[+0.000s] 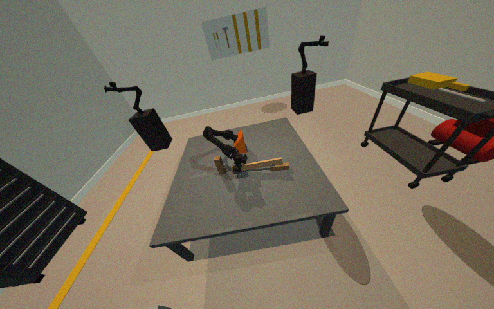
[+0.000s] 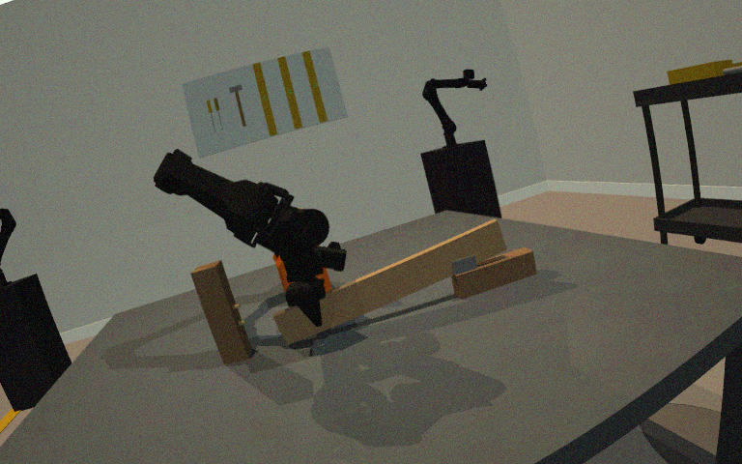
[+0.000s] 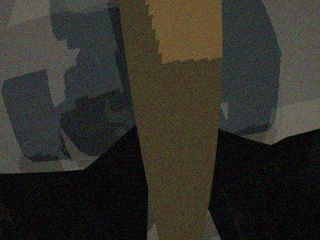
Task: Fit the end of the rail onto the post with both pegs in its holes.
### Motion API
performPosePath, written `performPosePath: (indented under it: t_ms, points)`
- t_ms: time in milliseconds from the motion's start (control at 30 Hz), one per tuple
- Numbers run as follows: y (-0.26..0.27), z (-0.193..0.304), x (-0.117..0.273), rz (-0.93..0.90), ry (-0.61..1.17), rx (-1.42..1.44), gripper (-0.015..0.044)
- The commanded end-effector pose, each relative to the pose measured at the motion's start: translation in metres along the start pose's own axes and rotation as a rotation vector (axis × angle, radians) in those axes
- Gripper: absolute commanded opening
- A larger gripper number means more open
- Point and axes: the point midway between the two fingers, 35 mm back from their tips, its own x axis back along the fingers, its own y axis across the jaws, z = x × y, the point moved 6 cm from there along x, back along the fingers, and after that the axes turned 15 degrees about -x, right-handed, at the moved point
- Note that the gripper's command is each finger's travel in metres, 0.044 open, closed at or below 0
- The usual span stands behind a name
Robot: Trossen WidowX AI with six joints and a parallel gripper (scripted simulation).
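The long wooden bed rail [image 1: 262, 163] [image 2: 410, 271] [image 3: 175, 100] slopes down from the footboard block [image 1: 279, 167] [image 2: 495, 275] to its near end low at the table. Its far end rests in the grey bracket [image 2: 465, 264] and sticks up beyond it. My gripper [image 1: 237, 168] [image 2: 317, 320] is shut on the rail close to its near end; the wrist view shows a dark finger against each side. The wooden post [image 1: 219, 165] [image 2: 221, 314] stands upright, a gap away from the rail's end. Two small pegs [image 2: 239, 314] stick out toward the rail. The holes in the rail's end are hidden.
The grey table [image 1: 204, 214] [image 2: 492, 383] carries everything. An orange part [image 1: 240, 142] [image 2: 280, 274] stands behind the gripper at the arm's base. The arm reaches over from the back of the table, above the gap between post and rail.
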Motion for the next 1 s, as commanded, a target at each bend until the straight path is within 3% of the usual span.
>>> performPosePath:
  t_ms: [0,967]
  points:
    - [-0.001,-0.001,0.004,0.000,-0.004,0.002,0.0000]
    - [-0.002,-0.001,0.018,0.000,-0.004,0.002,0.0000]
